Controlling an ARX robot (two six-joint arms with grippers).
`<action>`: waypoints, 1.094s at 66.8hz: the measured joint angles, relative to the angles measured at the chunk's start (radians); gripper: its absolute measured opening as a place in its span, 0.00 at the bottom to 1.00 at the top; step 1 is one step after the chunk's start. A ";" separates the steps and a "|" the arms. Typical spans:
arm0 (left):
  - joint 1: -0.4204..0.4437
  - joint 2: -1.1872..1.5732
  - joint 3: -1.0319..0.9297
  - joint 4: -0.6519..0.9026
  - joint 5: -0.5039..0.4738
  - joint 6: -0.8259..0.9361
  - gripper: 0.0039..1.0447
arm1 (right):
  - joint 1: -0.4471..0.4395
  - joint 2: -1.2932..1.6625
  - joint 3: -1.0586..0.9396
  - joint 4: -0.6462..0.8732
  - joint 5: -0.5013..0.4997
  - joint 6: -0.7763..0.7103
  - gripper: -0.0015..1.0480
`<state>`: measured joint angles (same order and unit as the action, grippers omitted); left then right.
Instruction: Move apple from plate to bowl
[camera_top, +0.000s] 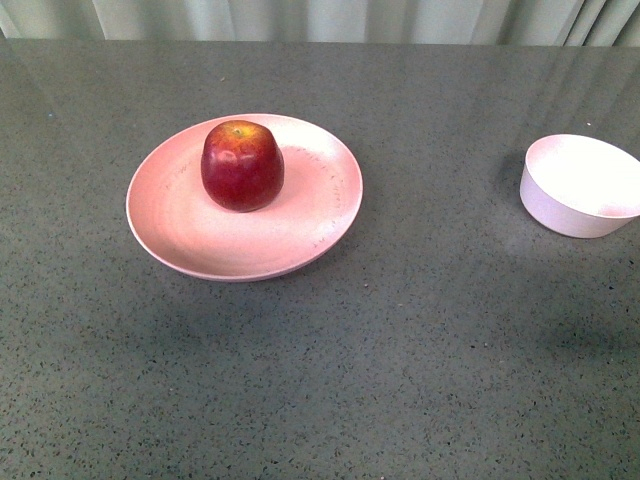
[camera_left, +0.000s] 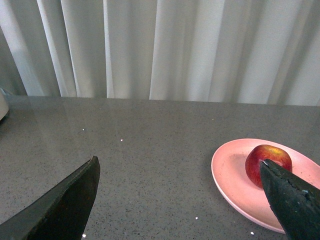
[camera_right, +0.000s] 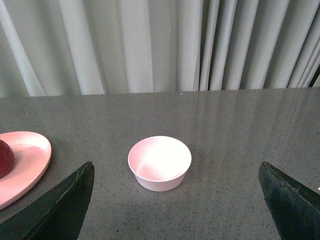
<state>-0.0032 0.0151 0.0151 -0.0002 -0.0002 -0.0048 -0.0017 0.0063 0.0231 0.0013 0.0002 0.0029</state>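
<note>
A glossy dark-red apple (camera_top: 242, 165) stands upright on a wide pink plate (camera_top: 180, 225) at the table's centre-left. A small pale bowl (camera_top: 580, 185) stands empty at the far right. Neither gripper shows in the front view. In the left wrist view the open left gripper (camera_left: 179, 172) hovers above bare table, with the apple (camera_left: 265, 157) and plate (camera_left: 232, 172) beyond one fingertip. In the right wrist view the open right gripper (camera_right: 176, 172) is back from the bowl (camera_right: 160, 162), which lies between its spread fingers; the plate's edge (camera_right: 30, 155) and a sliver of apple (camera_right: 5, 157) show at the side.
The grey speckled table (camera_top: 420, 330) ends at a pale curtain (camera_top: 320, 18) along its far edge. A pale object (camera_left: 2, 105) peeks in at the border of the left wrist view.
</note>
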 joint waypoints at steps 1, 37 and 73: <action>0.000 0.000 0.000 0.000 0.000 0.000 0.92 | 0.000 0.000 0.000 0.000 0.000 0.000 0.91; 0.000 0.000 0.000 0.000 0.000 0.000 0.92 | 0.000 0.000 0.000 0.000 0.000 0.000 0.91; 0.000 0.000 0.000 0.000 0.000 0.000 0.92 | -0.052 0.354 0.134 -0.271 0.108 0.072 0.91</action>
<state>-0.0032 0.0151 0.0151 -0.0002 -0.0002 -0.0048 -0.0540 0.3599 0.1574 -0.2695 0.1078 0.0753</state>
